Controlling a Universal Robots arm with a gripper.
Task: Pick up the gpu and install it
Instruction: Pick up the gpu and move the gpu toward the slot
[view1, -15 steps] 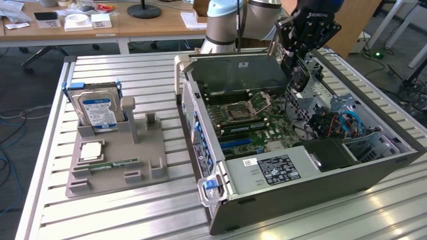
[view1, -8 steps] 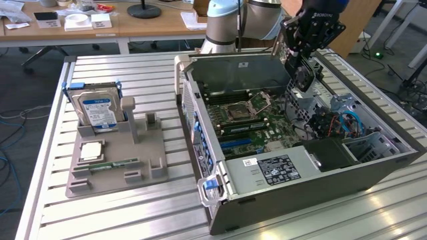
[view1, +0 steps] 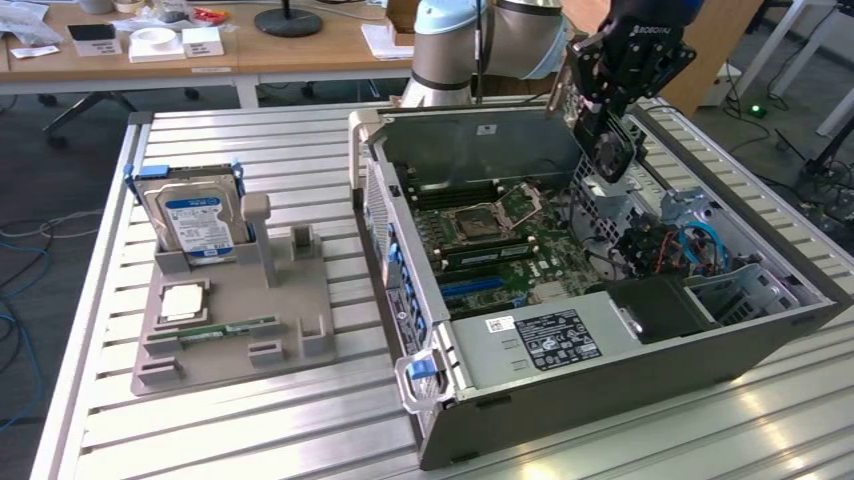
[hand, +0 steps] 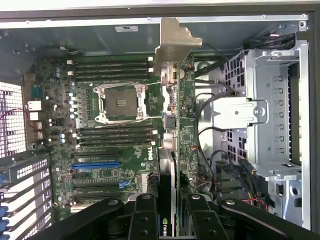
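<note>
gpu (view1: 610, 148) is edge-on in my gripper (view1: 597, 108), jaws opening on it, hanging over the open computer case (view1: 467, 140) above the motherboard (view1: 461, 285). Hard drive (view1: 198, 215) sits in the grey holder (view1: 254, 305) at the exterior view's left.

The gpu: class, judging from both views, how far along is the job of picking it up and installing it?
Done: the gpu is picked up, off the grey holder. In hand: the gripper is opening on it, with it edge-on over the open computer case. Left: it is not yet seated; the blue slot stands empty.
</note>
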